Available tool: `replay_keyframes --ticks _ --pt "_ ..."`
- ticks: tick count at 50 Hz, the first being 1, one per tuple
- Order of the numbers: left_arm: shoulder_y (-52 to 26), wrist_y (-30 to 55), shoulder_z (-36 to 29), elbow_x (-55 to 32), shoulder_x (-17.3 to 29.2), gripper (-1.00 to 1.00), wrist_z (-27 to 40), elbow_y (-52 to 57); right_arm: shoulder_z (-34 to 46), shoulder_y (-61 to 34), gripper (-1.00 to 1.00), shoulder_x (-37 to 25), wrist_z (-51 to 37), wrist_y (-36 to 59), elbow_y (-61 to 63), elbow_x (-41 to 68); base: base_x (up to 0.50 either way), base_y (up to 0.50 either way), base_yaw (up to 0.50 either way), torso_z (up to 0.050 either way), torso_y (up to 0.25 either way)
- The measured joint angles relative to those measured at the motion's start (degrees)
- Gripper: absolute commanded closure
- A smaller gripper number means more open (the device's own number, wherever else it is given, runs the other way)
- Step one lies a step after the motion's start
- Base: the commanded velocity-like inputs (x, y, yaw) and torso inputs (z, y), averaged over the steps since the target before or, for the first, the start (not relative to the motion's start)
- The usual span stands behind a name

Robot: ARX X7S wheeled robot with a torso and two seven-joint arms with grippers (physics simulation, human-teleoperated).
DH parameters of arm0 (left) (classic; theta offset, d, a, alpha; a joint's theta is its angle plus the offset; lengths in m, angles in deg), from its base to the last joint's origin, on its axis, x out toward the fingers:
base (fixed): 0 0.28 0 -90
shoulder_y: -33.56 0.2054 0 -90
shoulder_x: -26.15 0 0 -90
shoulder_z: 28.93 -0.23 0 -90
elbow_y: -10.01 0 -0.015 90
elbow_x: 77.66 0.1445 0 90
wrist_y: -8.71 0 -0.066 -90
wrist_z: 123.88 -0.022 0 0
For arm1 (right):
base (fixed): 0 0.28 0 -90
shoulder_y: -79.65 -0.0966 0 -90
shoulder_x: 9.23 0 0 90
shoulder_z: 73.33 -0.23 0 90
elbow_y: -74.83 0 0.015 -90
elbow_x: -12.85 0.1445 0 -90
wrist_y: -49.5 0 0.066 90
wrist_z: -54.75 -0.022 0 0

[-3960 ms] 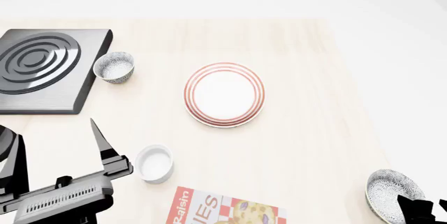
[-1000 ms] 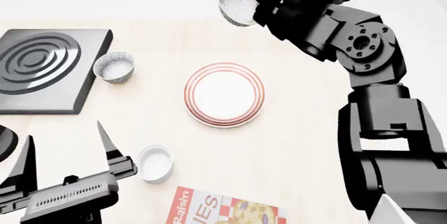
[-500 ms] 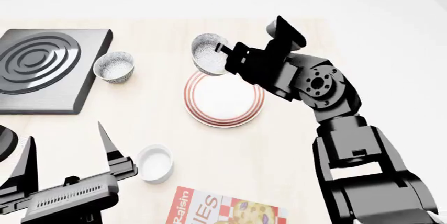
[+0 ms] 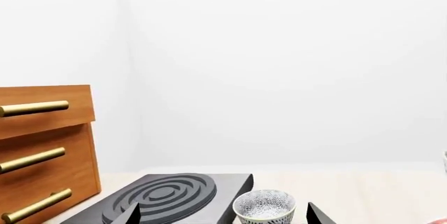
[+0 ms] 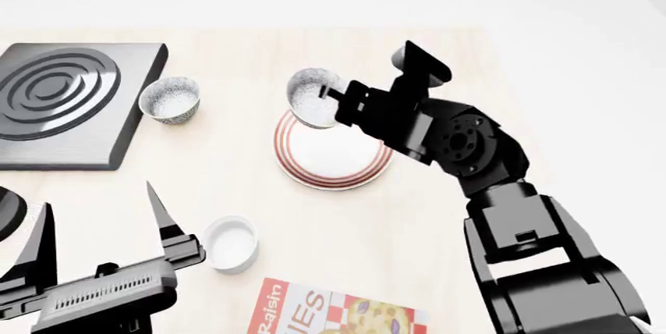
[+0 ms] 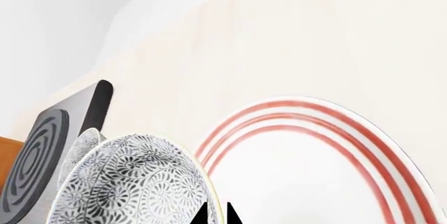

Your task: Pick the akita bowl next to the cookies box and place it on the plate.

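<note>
Presently the akita bowl (image 5: 313, 98) hangs tilted over the plate's (image 5: 331, 164) far-left rim, pinched at its edge by the right gripper (image 5: 335, 98). Left gripper (image 5: 99, 229) idles wide open, empty, beside the white ramekin (image 5: 230, 243).

Head view overhead; wrist views low, sharing stove (image 5: 65, 100).

right pincer (image 5: 335, 101) apparently clamped, left pincer (image 5: 99, 229) spread

Speckled akita bowl (image 5: 313, 98) tilted above ringed plate's (image 5: 333, 162) far rim.
</note>
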Motion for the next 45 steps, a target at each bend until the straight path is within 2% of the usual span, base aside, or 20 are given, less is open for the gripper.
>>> replay_keyframes --ticks 25,32,45 --pt "-0.2 -0.2 -0.4 0.0 0.2 -1.0 0.3 -0.5 6.3 -0.8 1.0 0.7 4.5 -6.8 -8.1 -0.8 0.0 0.0 0.0 0.0 0.001" --pt "-0.2 -0.2 -0.5 -0.1 0.2 -1.0 0.4 -0.6 11.9 -1.5 1.0 1.0 5.9 -9.2 -11.2 2.2 0.0 0.0 0.0 0.0 0.0" --pt "-0.3 -0.3 -0.7 -0.1 0.3 -1.0 0.5 -0.9 27.1 -3.0 1.0 1.2 7.1 -15.0 -17.1 13.1 0.0 0.0 0.0 0.0 0.0"
